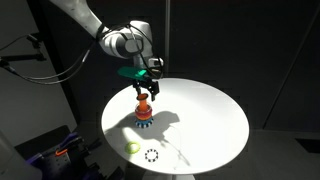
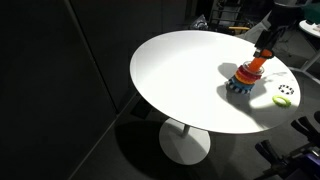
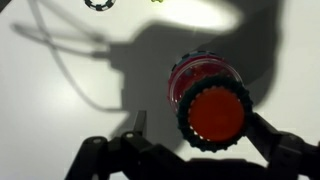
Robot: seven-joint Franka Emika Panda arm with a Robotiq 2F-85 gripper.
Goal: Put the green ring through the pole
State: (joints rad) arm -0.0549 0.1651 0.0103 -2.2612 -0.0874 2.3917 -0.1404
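Note:
In the wrist view the dark green ring point(image 3: 183, 113), with a scalloped edge, lies round the orange-red top of the pole point(image 3: 214, 111). My gripper point(image 3: 200, 126) is open right above it. The right finger is at the ring's edge and the left finger stands clear of it. In both exterior views the gripper point(image 1: 147, 90) point(image 2: 265, 45) hangs directly over the pole point(image 1: 144, 106) point(image 2: 254, 66), which stands upright on its blue-rimmed base point(image 1: 144, 122) point(image 2: 241, 85). The ring is too small to make out in those views.
The pole stands on a round white table point(image 1: 205, 115) point(image 2: 180, 70). A pale yellow-green ring point(image 1: 132, 147) point(image 2: 284, 100) and a black toothed ring point(image 1: 151, 155) point(image 3: 99, 3) lie near the table's edge, apart from the pole. The surroundings are dark.

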